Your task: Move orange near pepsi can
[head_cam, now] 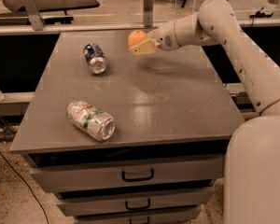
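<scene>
The orange point(136, 38) is held in my gripper point(141, 43) above the far middle of the grey table point(144, 97), clear of the surface. The gripper is shut on the orange, with a pale finger point(144, 48) under it. The pepsi can point(94, 58), dark blue with a silver top, lies on its side at the far left of the table, to the left of and a little below the orange. My white arm point(214, 17) reaches in from the right.
A silver-white can with green markings point(90, 120) lies on its side at the near left of the table. Drawers with dark handles point(137, 175) sit under the table top. A rail and a post point(148, 6) run behind the far edge.
</scene>
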### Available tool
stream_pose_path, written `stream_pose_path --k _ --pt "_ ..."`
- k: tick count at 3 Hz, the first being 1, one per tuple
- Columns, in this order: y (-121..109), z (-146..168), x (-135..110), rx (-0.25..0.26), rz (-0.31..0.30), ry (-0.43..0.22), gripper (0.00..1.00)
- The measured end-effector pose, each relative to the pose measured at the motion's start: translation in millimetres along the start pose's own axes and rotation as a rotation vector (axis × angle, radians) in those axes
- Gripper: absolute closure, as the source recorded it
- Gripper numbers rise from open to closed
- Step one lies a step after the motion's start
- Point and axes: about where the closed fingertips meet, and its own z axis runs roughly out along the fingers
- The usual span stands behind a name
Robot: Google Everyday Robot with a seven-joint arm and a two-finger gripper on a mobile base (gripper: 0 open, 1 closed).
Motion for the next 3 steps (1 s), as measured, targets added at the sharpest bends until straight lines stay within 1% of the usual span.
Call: stream_pose_path --k 1,2,3 --pt "37 30 -4 -0.093 -0.022 0.008 1.0" --pt "55 56 12 -0.142 -0.018 0.047 1.0" --pt "64 70 27 -0.172 -0.005 0.076 0.83"
